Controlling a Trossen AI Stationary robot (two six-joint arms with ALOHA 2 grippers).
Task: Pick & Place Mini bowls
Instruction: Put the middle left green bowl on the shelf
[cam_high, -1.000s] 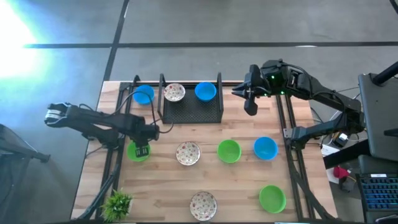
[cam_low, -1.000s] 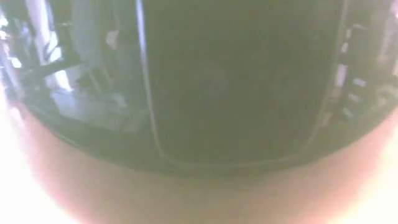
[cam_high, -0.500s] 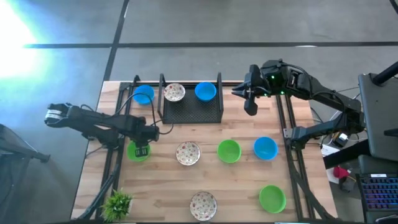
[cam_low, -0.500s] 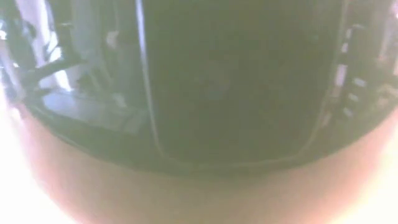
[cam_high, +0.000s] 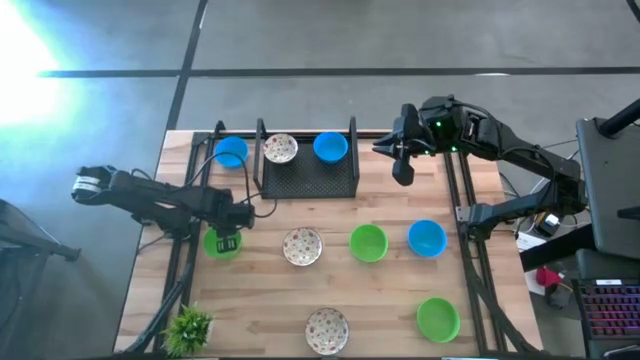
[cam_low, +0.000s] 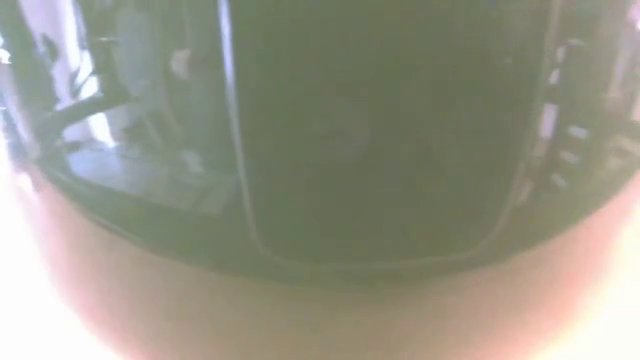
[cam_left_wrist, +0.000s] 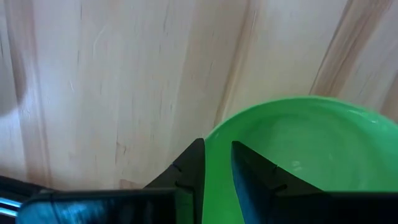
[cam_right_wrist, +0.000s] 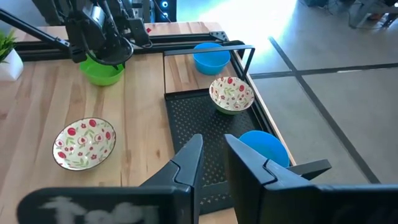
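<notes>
My left gripper (cam_high: 228, 241) points down at the table's left, part open at a green mini bowl (cam_high: 218, 244), which also shows in the left wrist view (cam_left_wrist: 311, 149). My right gripper (cam_high: 403, 170) hangs off the right end of the black mesh tray (cam_high: 305, 178), fingers close together and empty. A speckled bowl (cam_high: 280, 149) and a blue bowl (cam_high: 330, 147) sit in the tray. Another blue bowl (cam_high: 231, 152) rests on the wood left of it. The low view is blocked by a dark blur. My left gripper is parted around the green bowl's rim (cam_left_wrist: 217, 140), one finger (cam_left_wrist: 252, 177) inside the bowl and one (cam_left_wrist: 186, 174) outside. The fingers come from above, pointing down. The bowl sits level; I cannot tell whether its base is on the table.
On the wood lie a speckled bowl (cam_high: 302, 246), a green bowl (cam_high: 368, 242), a blue bowl (cam_high: 427, 238), a green bowl (cam_high: 437, 318) and a speckled bowl (cam_high: 327, 329). A small spiky plant (cam_high: 188, 326) stands at the near left corner.
</notes>
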